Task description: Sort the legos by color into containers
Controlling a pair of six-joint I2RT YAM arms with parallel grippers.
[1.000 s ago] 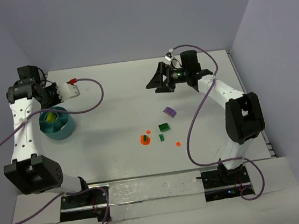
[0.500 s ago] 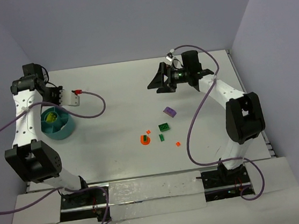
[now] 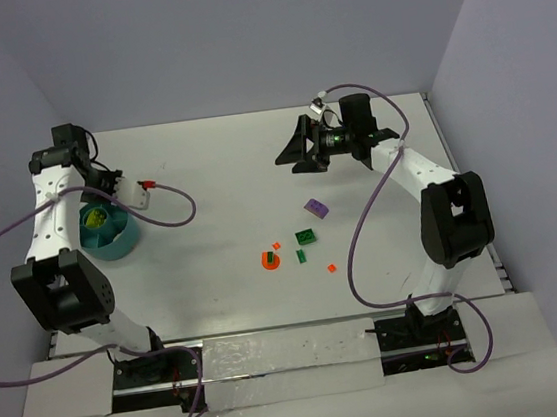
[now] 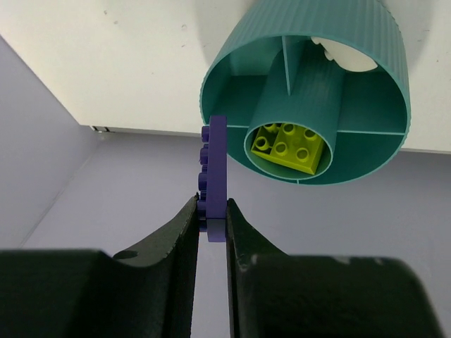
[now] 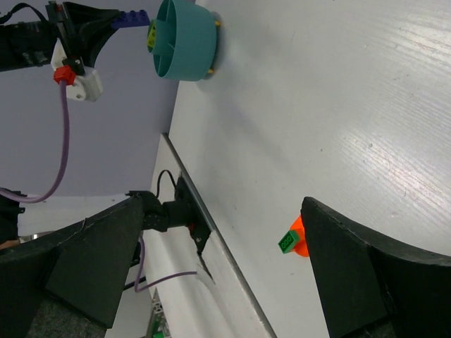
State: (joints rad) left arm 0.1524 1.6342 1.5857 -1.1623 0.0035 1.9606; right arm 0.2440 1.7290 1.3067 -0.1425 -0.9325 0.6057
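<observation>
No legible text, labels, brands, numbers or signs — nothing readable in any view.

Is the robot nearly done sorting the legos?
Not yet. A lime green brick and a white piece sit in the teal bowl. The left pincer holds a purple plate near the bowl. A purple brick, a dark green brick and an orange round piece wait on the table.

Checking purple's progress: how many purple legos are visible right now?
2. One purple plate is pinched in the left gripper by the teal bowl; one purple brick lies on the table beside a dark green brick. More could hide inside the bowl.
</observation>
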